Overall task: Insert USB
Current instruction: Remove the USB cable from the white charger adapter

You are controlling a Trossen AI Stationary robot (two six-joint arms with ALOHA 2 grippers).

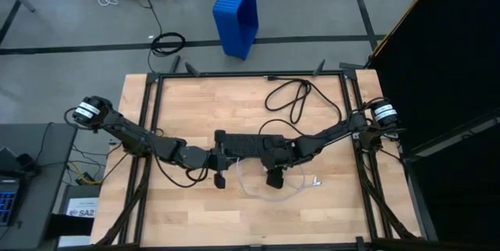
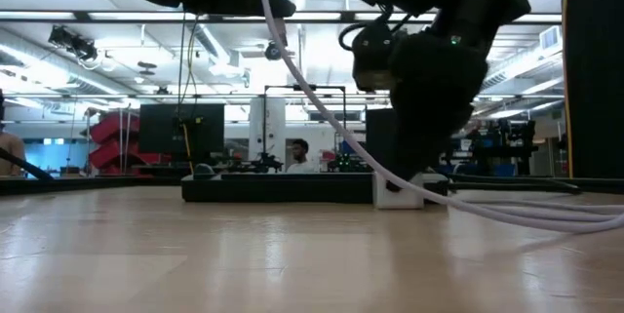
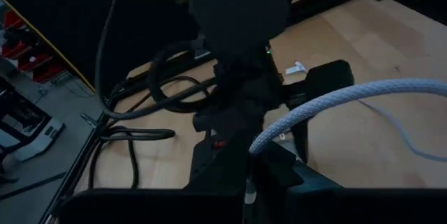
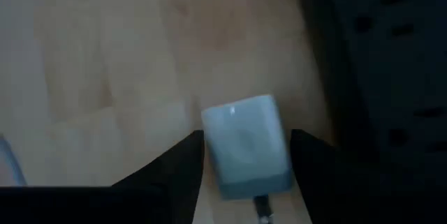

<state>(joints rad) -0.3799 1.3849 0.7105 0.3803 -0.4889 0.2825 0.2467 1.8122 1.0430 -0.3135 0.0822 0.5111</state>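
The right gripper has its fingers wide, straddling a small white charger block on the bench. The left gripper's fingers are shut on the USB, a light, floppy cable, probably best held near its stiff plug.

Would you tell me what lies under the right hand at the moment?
A small white charger block sits on the wooden table between the open right hand's fingers, beside the black power strip. Its port is hidden.
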